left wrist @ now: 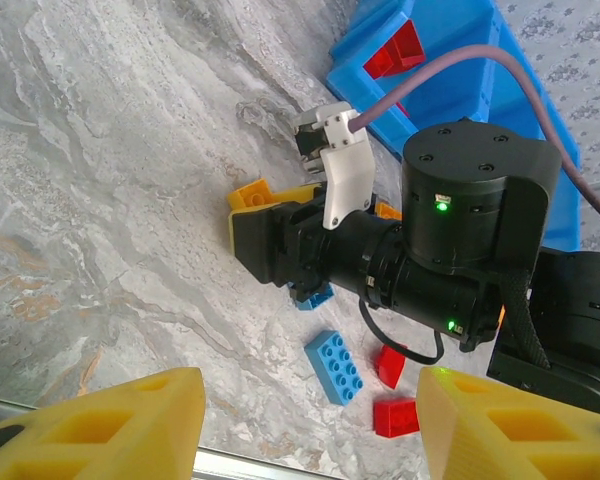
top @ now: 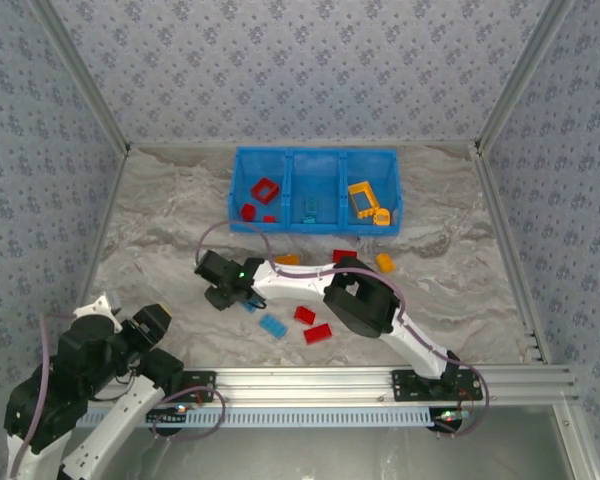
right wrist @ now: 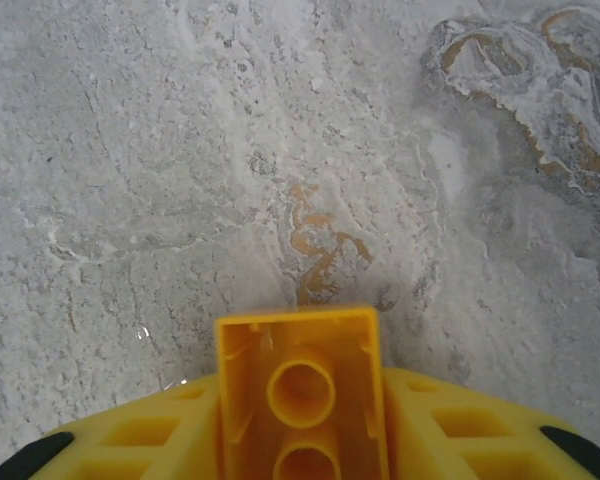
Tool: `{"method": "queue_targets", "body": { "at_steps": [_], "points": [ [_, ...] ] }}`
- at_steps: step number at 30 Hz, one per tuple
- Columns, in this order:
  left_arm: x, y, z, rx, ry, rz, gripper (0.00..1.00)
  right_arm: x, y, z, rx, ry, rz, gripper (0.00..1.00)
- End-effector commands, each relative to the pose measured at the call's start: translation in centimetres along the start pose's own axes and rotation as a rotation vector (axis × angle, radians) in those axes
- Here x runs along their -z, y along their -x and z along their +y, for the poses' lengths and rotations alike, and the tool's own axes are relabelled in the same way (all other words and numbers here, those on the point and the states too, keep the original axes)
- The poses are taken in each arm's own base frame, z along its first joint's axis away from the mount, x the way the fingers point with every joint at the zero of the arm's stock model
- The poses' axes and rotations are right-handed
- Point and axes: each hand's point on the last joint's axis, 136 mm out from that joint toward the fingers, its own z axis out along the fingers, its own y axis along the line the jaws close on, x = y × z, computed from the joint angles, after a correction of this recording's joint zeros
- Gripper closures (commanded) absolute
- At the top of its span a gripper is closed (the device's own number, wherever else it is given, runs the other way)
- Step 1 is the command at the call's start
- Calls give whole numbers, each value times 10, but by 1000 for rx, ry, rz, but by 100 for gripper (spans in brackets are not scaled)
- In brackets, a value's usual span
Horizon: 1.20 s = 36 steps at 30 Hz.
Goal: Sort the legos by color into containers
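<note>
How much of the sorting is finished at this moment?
Partly done: the bin's compartments hold red bricks, teal bricks and yellow bricks, one colour each. In hand: the right claw grips a yellow brick near the table. To do: several loose bricks, among them a red one, a blue one and an orange one.

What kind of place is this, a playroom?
Probably not a playroom. It looks like a robot test booth: a left arm and a right arm are bolted to a metal rail at the edge of a marble-look table, and patterned walls close it in.
</note>
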Motion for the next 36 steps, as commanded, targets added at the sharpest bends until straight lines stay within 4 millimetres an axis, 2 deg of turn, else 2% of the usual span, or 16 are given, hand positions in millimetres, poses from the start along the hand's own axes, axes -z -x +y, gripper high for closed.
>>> {"method": "queue_targets", "body": {
  "at_steps": [1,6,10,13,15,19,22,25,28,31,34,36],
  "points": [
    [-6,-1,-10,-19,-23,22,41,8,11,3,-17,15,-13,60],
    [-13,-4,-22,-44,-47,56,41,34,26,-7,-33,-7,-67,65],
    [-30,-10,-51,-71,-121,127,41,79,43,-38,-78,-45,-146,66],
    [-47,-13,-81,-69,-202,174,42,124,49,-80,-138,-105,-210,66],
    [-59,-11,-101,-52,-258,188,42,154,45,-112,-187,-147,-242,66],
    [-85,-10,-141,-57,-341,206,42,202,16,-185,-300,-276,-255,66],
    [-99,-21,-174,-152,-366,212,42,224,-13,-235,-410,-349,-249,66],
    [-112,-46,-210,-289,-368,236,42,238,-36,-279,-524,-393,-251,66],
    [-125,-71,-237,-385,-359,256,42,232,-59,-312,-614,-395,-223,66],
    [-137,-90,-254,-406,-377,280,42,223,-66,-335,-662,-354,-220,66],
    [-145,-102,-263,-415,-378,297,42,208,-74,-355,-679,-305,-186,66],
    [-146,-105,-267,-426,-380,300,42,204,-66,-366,-689,-267,-192,65]
  ]
}}
